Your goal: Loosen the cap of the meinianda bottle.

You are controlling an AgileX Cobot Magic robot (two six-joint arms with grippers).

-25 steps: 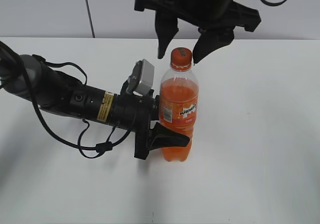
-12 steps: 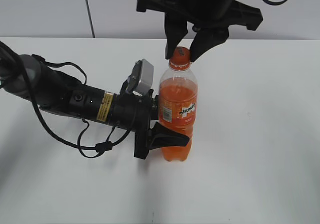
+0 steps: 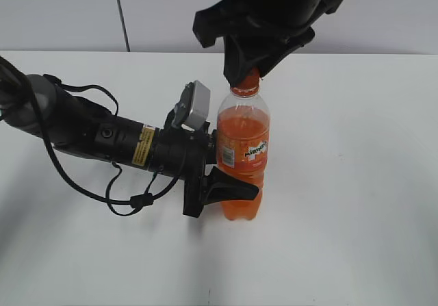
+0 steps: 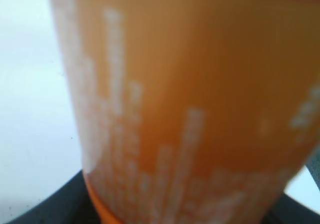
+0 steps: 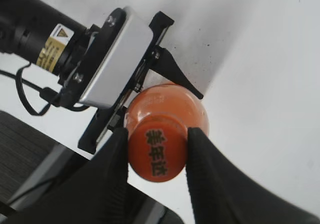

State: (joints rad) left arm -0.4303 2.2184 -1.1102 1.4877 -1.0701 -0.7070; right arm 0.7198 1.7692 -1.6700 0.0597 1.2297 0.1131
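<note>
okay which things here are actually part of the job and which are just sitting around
In the job:
cap, pinched by the right gripper
meinianda bottle, held at its lower body by the left gripper

Just there:
white table; nothing else lies on it

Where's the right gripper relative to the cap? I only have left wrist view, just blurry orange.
Observer: The right gripper has a finger on each side of the cap, pads against its edge.
Operator: Bottle upright?
Observer: Yes, the meinianda bottle stands upright on the white table.
Operator: Where is the left gripper holding it?
Observer: The left gripper is clamped around the lower body, just under the label.
</note>
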